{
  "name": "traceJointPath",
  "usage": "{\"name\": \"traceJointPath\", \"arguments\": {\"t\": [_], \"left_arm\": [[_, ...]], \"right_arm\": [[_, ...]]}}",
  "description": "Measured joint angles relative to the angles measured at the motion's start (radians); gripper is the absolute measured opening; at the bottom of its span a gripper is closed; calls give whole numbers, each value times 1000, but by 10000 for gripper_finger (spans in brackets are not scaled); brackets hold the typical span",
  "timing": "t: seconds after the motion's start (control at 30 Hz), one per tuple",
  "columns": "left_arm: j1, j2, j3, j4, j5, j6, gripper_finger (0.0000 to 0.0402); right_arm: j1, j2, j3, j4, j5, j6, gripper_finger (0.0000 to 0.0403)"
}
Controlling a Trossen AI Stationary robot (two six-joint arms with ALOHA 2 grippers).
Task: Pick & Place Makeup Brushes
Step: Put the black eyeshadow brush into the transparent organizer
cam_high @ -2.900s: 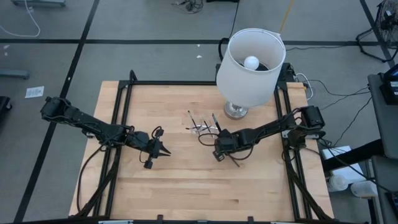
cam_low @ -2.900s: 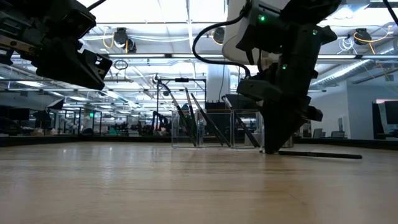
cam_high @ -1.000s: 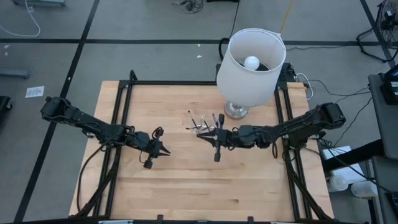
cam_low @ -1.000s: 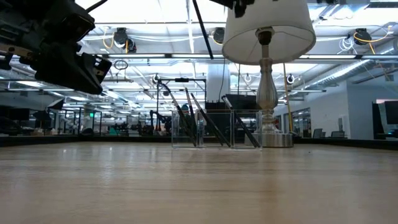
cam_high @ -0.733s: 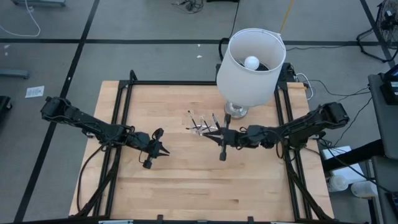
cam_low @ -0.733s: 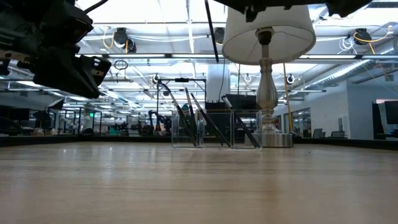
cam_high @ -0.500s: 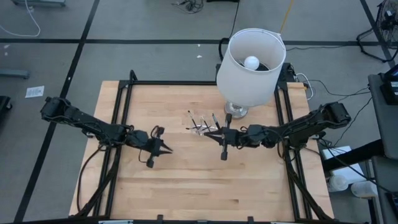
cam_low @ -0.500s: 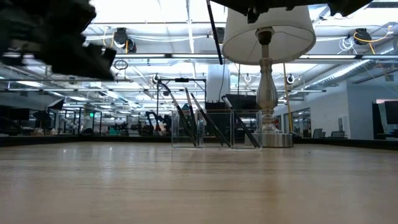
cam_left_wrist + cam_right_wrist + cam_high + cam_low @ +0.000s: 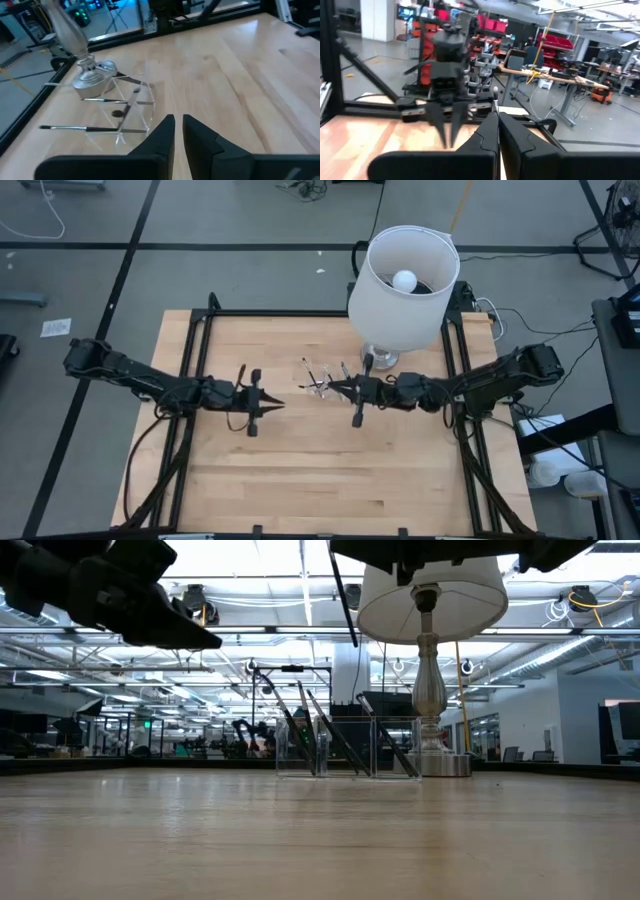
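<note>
Your right gripper [image 9: 357, 406] has its fingers pinched on one makeup brush [image 9: 343, 596], held up in the air over the wooden table [image 9: 300, 470]. Your left gripper [image 9: 262, 404] shows only a thin gap and holds nothing. The other makeup brushes [image 9: 90, 129] lean in a clear holder [image 9: 348, 748] by the lamp [image 9: 402, 278]; behind the table is a big, bright workshop.

From above, the lamp shade [image 9: 404, 276] hides only part of its own base, and the makeup brushes [image 9: 322, 384] by my right gripper [image 9: 357, 418] are too thin to count. In the low view both my arms are cut off by the top edge. My right wrist view shows my left gripper [image 9: 447, 118] blurred, its fingertips indistinct
</note>
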Motion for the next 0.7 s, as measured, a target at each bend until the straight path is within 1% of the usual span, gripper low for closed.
{"name": "traceJointPath", "arguments": {"t": [0.13, 0.2, 0.27, 0.4, 0.5, 0.57, 0.63, 0.7], "left_arm": [[-34, -19, 0, -29, 1, 20, 47], [-53, -63, 0, -55, -8, 31, 46], [-77, -149, 0, -96, -36, 45, 47], [-124, -373, 0, -251, -116, 52, 46], [-142, -514, 0, -367, -140, 41, 46], [-148, -583, 0, -423, -140, 28, 46], [-152, -626, 0, -444, -141, 11, 46], [-152, -649, 0, -471, -141, 7, 46]], "right_arm": [[-15, 0, 0, 3, -1, 20, 0], [-18, 0, 0, 1, -1, 22, 0], [-18, 0, 0, -3, -1, 22, 0], [-18, 0, 0, -45, -2, 20, 0], [-18, 0, 0, -74, -24, -10, 0], [-29, 2, 0, -78, -74, -12, 0], [-42, 11, 1, -72, -108, 10, 0], [-50, 12, 1, -80, -107, 40, 0]]}}
